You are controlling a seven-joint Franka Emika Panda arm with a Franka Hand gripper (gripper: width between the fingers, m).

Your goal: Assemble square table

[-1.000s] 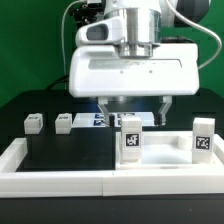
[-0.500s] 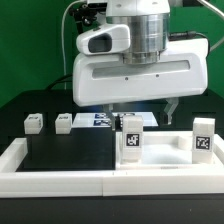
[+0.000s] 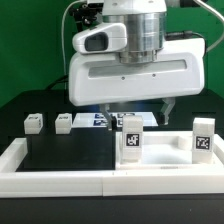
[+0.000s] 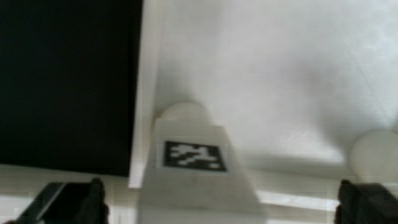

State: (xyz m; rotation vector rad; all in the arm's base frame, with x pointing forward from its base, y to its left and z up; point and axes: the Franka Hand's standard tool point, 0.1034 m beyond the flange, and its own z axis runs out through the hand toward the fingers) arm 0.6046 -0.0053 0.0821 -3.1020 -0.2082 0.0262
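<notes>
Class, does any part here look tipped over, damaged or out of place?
Nothing stands out. One leg and a second leg stand upright on the square slab; a third leg and fourth leg sit level on the black table, at the exterior view's left. The open gripper hangs above the slab. No damage shows.

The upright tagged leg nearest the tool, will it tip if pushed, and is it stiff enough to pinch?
Probably tips: the leg stands taller than it is wide. Likely rigid, since it looks like hard white plastic with sharp edges. The open tool looks wide enough to straddle it.
</notes>
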